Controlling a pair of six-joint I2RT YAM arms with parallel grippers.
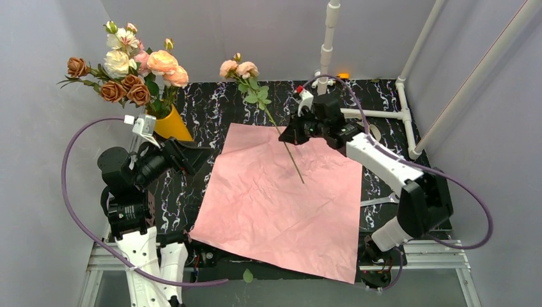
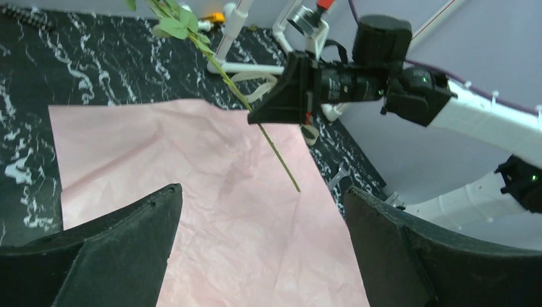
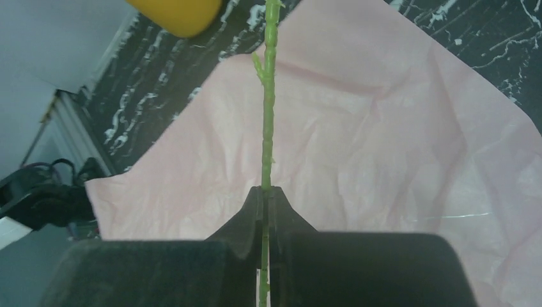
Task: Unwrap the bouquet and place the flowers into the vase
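**One rose in the pinch, a crowded vase ahead**

We have the right gripper (image 1: 287, 135) shut tight on the thin green stem of a single peach rose (image 1: 238, 68), about midway along it. The blooms reach out to the far left of the jaws. The bare lower end slants down over the flat pink paper (image 1: 281, 204) and, as far as we can judge, hangs clear of it. The left gripper (image 2: 262, 246) stands wide open and holds nothing, high over the paper's left edge and just to the near right of the vase (image 1: 171, 125). The vase stands at the far left of the black marbled tabletop (image 1: 211, 105), and the other flowers (image 1: 131, 67) are in it.

We see three ways this could go wrong:
- **Swivel:** only the narrow fingertips clamp the stem, and the rose is top-heavy, so it may turn in the pinch as the wrist tilts.
- **Missed mouth:** blooms and leaves hide the vase's mouth, so the stem tip could snag in the foliage or miss the opening.
- **Tipping or collision:** a sideways push on the rim could tip the tall vase. The left arm sits right beside it, so the two arms could meet there.

For room, we judge the air above the paper between the right gripper and the vase to be open. The white pipes (image 1: 377, 114) run just to the right of the right wrist. Walls close in on the far and left sides. The paper's near corner hangs over the table's near edge, where a loose leaf (image 1: 248, 275) lies.
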